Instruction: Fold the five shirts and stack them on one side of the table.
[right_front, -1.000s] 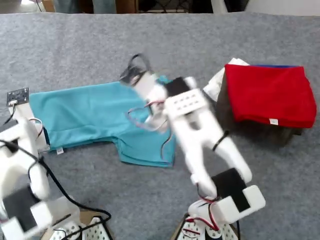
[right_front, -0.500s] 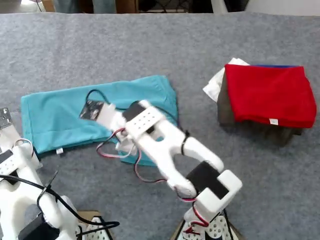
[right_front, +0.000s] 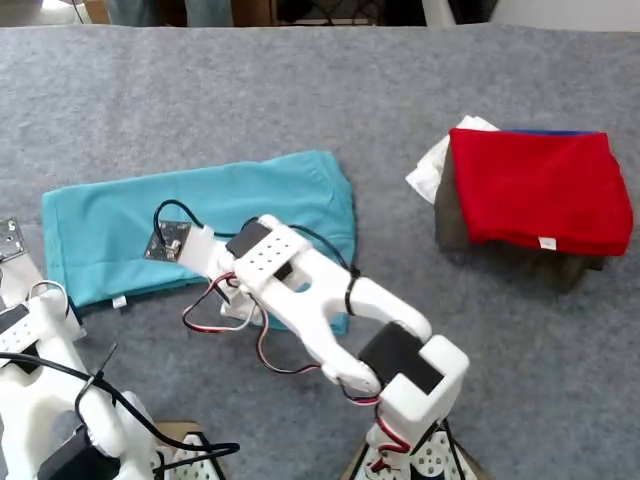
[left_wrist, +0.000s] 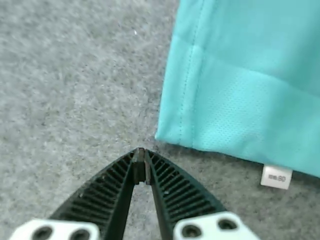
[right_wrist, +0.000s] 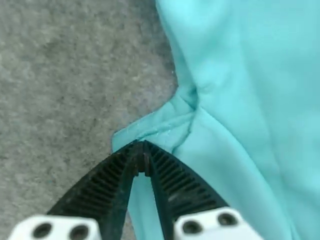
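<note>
Beside the teal shirt (left_wrist: 250, 90) — left pincer (left_wrist: 140, 165), tips together — white tag (left_wrist: 276, 176) nearby.

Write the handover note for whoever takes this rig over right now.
Left gripper: shut, empty, over the grey table just off a corner of the teal shirt, near its white label.
Right gripper: shut, at the edge of a flap of the teal shirt; whether it pinches cloth cannot be told.
Teal shirt: partly folded, a long strip flat on the table's left half.
Done: a folded stack on the right side, red shirt on top, dark, white and blue layers under it.
Left: finish folding the teal shirt, add it to the stack.
</note>
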